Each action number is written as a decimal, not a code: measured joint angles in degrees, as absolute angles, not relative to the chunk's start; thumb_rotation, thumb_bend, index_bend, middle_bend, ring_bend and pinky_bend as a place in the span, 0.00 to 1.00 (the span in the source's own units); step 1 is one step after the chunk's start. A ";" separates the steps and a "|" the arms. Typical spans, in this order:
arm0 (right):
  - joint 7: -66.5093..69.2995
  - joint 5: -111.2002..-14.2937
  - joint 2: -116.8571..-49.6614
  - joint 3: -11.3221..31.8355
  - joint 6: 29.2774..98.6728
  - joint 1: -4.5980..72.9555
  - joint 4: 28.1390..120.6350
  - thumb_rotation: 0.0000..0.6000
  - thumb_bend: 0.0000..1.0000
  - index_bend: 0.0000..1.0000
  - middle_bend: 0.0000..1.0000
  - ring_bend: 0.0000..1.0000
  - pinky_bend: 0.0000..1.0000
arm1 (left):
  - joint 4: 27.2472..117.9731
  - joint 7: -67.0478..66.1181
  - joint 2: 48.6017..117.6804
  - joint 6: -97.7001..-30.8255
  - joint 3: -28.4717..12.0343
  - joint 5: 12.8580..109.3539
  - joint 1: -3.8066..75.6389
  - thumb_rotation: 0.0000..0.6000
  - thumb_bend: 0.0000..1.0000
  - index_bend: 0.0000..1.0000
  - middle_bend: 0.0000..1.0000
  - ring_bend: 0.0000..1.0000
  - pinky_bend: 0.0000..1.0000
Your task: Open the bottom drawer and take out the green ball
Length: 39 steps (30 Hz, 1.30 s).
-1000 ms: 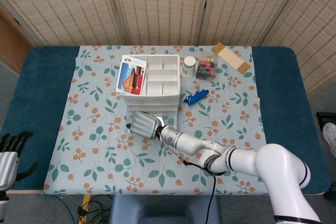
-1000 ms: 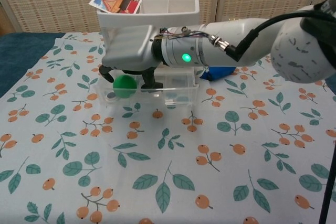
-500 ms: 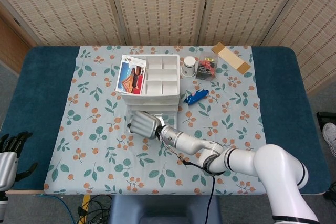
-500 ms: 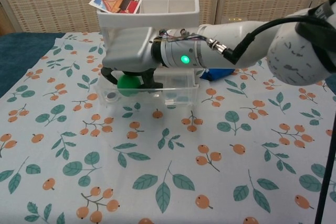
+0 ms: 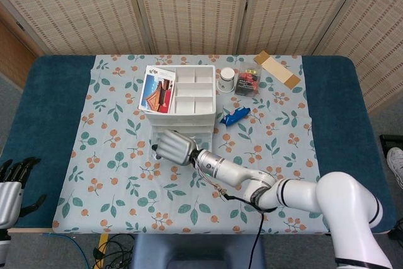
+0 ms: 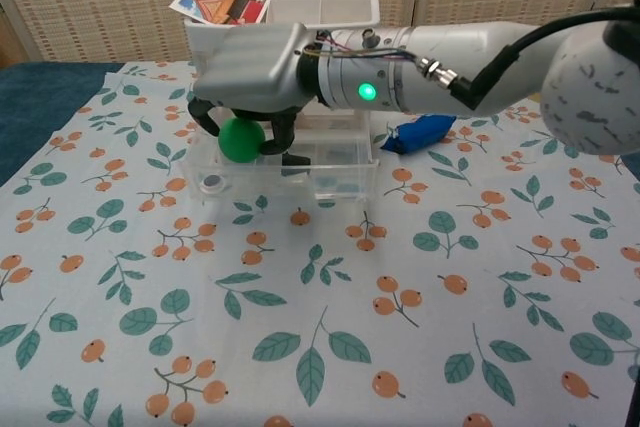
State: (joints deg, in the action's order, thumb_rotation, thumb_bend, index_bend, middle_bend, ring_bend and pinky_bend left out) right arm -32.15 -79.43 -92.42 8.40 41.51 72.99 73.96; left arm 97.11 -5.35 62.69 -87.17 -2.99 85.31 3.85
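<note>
- Back wall is basically a row of folding screen panels [image 5: 189,7], woven tan reed-looking stuff with darker wood frames between them.
- At the far left there's a strip of plain brownish wood panel [image 5: 16,51] next to the screens.
- The table [image 5: 47,102] has a dark blue, kind of felt-like top with rounded corners.
- Over the middle of it lies a pale tablecloth [image 5: 116,155] printed with green leaves and orange berries; the blue shows on both sides.
- Floor is grey [image 5: 384,121], visible on the right past the table edge and again at far left.
- Some cables [image 5: 116,244] dangle below the front edge of the table.
- Lighting is even and soft, no hard shadows.
</note>
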 measured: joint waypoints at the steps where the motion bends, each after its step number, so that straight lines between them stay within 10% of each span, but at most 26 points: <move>1: -32.37 -79.51 -91.41 8.44 42.50 72.39 75.56 1.00 0.48 0.53 0.85 0.94 1.00 | 97.15 -5.33 62.70 -87.18 -3.01 85.45 3.91 1.00 0.20 0.16 0.18 0.18 0.09; 19: -31.93 -81.10 -71.60 0.47 62.35 50.36 97.43 1.00 0.48 0.53 0.85 0.94 1.00 | 98.39 -6.28 63.28 -86.31 -3.17 88.02 5.81 1.00 0.20 0.16 0.18 0.18 0.09; 34: -20.65 -80.99 -83.20 -2.36 58.19 44.84 79.43 1.00 0.48 0.53 0.84 0.94 1.00 | 98.93 -6.89 63.00 -86.69 -2.91 87.90 5.63 1.00 0.20 0.16 0.18 0.18 0.09; 39: -17.77 -80.88 -87.76 -1.74 55.39 44.67 73.59 1.00 0.48 0.37 0.82 0.93 1.00 | 98.87 -6.79 62.94 -86.85 -2.90 87.68 5.49 1.00 0.20 0.16 0.18 0.18 0.09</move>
